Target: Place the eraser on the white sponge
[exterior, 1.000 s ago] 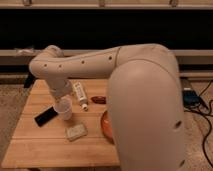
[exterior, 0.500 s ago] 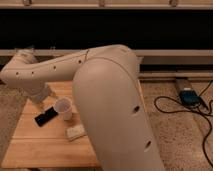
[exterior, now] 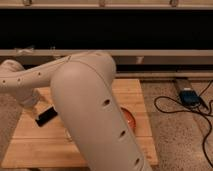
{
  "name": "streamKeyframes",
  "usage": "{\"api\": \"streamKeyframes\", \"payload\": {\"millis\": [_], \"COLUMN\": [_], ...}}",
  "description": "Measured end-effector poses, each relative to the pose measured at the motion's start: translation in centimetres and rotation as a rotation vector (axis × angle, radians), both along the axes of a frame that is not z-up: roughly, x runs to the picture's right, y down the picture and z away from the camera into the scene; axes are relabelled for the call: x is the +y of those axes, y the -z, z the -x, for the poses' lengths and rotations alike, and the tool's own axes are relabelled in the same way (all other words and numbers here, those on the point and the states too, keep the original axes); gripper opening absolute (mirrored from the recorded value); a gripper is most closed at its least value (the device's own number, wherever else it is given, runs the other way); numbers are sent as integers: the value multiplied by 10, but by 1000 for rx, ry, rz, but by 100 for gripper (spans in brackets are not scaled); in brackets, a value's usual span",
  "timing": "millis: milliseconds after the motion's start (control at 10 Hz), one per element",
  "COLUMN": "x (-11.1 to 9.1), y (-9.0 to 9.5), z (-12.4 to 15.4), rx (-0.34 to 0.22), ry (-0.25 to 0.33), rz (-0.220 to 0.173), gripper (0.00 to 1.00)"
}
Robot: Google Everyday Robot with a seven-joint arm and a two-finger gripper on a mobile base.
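The flat black rectangular eraser (exterior: 48, 115) lies skewed on the left part of the light wooden slatted desk (exterior: 131, 93), its long axis rising toward the right. The pincer (exterior: 36, 113) hangs at the eraser's left end. How far it is open cannot be told, but it does not hold the eraser. The white sponge is hidden behind the arm.

Bare planks lie between the eraser and the desk's left edge, and more lie toward the near edge. The smooth, off-white, rounded arm (exterior: 95, 105), marked with small dark holes, covers the desk's middle. A glossy round orange bowl (exterior: 129, 118) shows partly at the arm's right side, near the desk's right edge.

Right of the desk, speckled flooring (exterior: 170, 135) carries black cables (exterior: 172, 107) and a small blue box (exterior: 189, 95).
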State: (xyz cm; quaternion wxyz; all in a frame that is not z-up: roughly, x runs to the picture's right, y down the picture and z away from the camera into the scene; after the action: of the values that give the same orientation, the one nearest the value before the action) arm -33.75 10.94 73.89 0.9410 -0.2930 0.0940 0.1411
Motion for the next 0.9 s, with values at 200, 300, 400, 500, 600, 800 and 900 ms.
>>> {"api": "streamKeyframes", "payload": {"millis": [200, 300, 400, 500, 600, 800, 900], "x": [10, 19, 22, 23, 26, 31, 31], "y": [-24, -34, -41, -46, -55, -63, -67], "z": [6, 14, 16, 17, 21, 29, 30], "rx": [11, 7, 6, 5, -1, -20, -33], "ry": [48, 87, 113, 129, 159, 210, 236], "rz": [6, 16, 23, 27, 34, 36, 40], "gripper": [65, 65, 65, 65, 65, 65, 65]}}
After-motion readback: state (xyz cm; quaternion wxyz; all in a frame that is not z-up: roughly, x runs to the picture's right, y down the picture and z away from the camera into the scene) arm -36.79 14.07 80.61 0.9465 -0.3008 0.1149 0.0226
